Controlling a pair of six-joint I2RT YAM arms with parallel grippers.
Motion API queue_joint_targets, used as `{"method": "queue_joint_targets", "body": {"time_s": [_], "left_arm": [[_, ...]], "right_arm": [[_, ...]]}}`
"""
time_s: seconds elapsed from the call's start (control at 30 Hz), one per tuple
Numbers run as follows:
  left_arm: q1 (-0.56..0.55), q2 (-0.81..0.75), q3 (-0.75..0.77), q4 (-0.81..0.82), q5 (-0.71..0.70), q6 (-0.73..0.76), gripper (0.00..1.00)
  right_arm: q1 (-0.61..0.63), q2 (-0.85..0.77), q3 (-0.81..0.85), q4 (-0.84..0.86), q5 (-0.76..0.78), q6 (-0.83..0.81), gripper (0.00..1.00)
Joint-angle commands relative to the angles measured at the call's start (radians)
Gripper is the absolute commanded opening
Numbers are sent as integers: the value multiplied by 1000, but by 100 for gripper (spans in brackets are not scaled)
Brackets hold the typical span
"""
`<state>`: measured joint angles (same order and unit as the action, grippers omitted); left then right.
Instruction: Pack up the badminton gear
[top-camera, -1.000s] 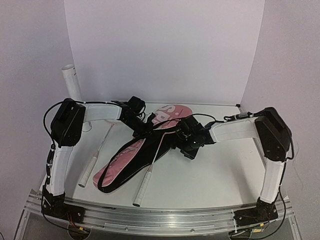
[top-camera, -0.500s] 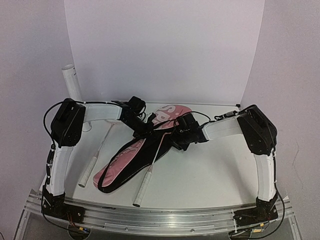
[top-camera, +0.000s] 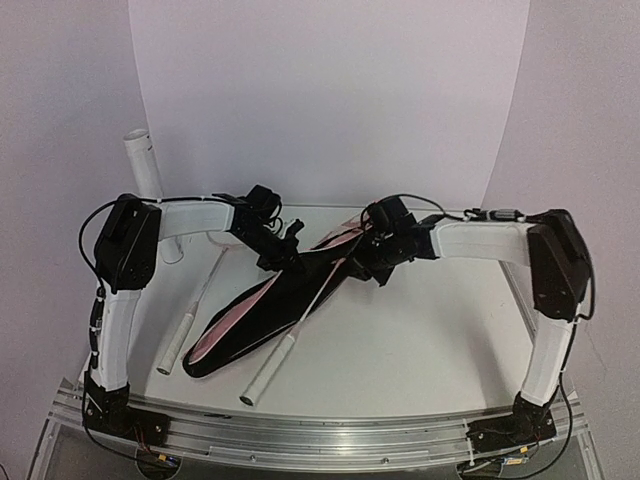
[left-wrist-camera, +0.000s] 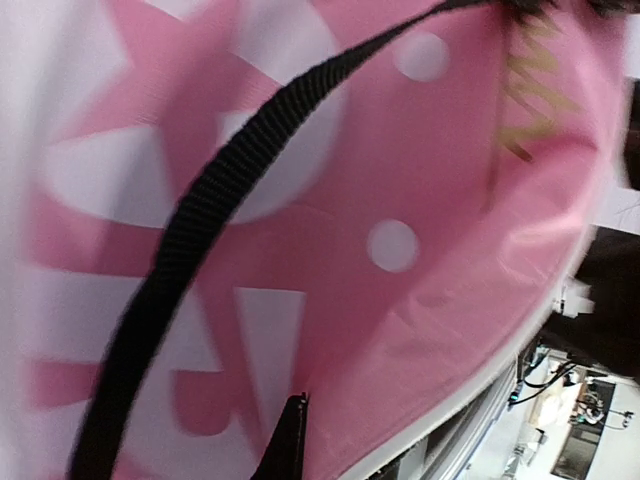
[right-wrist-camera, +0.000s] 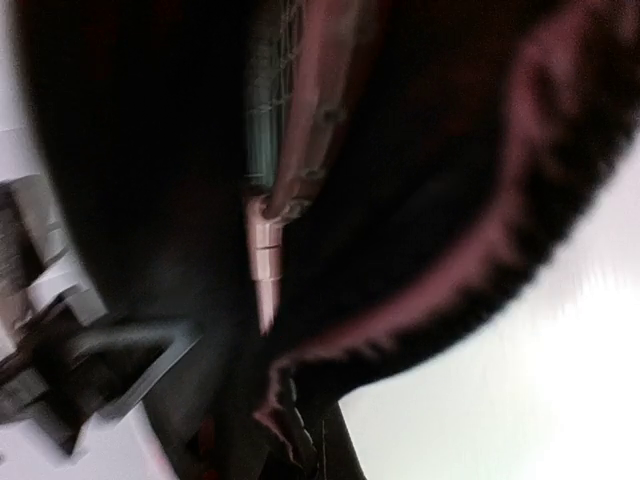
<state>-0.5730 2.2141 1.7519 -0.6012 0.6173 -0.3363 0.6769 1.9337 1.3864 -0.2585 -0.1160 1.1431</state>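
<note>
Now left hand (top-camera: 288, 243) and right hand (top-camera: 368, 264) clamp the pink bag (top-camera: 225, 325), 1 racket (top-camera: 272, 365) head-first inside.

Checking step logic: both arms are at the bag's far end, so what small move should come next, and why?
Probably raise the right gripper slightly to spread the bag open. It and the left gripper seem shut on its edges; one racket sticks out handle-first, and the other racket lies left of it.
</note>
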Motion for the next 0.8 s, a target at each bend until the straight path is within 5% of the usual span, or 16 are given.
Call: {"method": "queue_joint_targets", "body": {"time_s": [0.0,0.43,0.77], "left_arm": [[38,-90,21,-91,-166,105,0],[-42,-262,-82,-38,-339,363,0],[-114,-297,-14,-141,-426,453,0]], "right_arm": [[4,-227,127,-301,-168,64,0],[7,-302,18,-430,-100,66,0],[42,-217,160,-434,-57,13,0]]}}
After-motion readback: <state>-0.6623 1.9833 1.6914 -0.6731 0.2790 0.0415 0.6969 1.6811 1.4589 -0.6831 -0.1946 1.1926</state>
